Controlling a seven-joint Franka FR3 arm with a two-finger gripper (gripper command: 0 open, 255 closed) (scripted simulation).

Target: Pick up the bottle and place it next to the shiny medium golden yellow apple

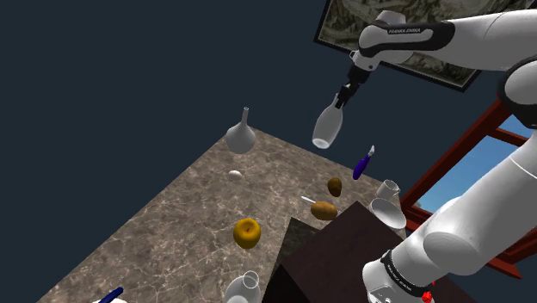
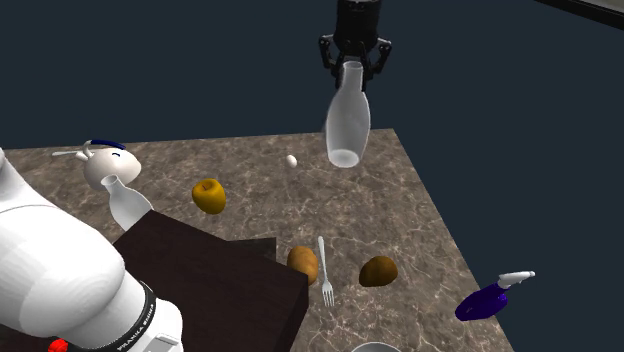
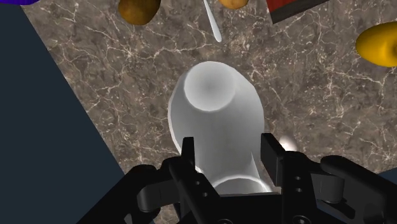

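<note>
the white arm point(image 1: 482, 39) rises from its stand and stretches across the top of the shoulder view, wrist bent so the black hand point(image 1: 342, 97) points down at the veined brown worktop point(image 1: 172, 215). its two fingers clasp the neck of the pale bottle point(image 1: 327, 127), which hangs base-down in the air, clear of the surface and slightly tilted. the golden yellow apple point(image 1: 247, 232) lies on the worktop at about 7 o'clock from the bottle, well apart.
</note>
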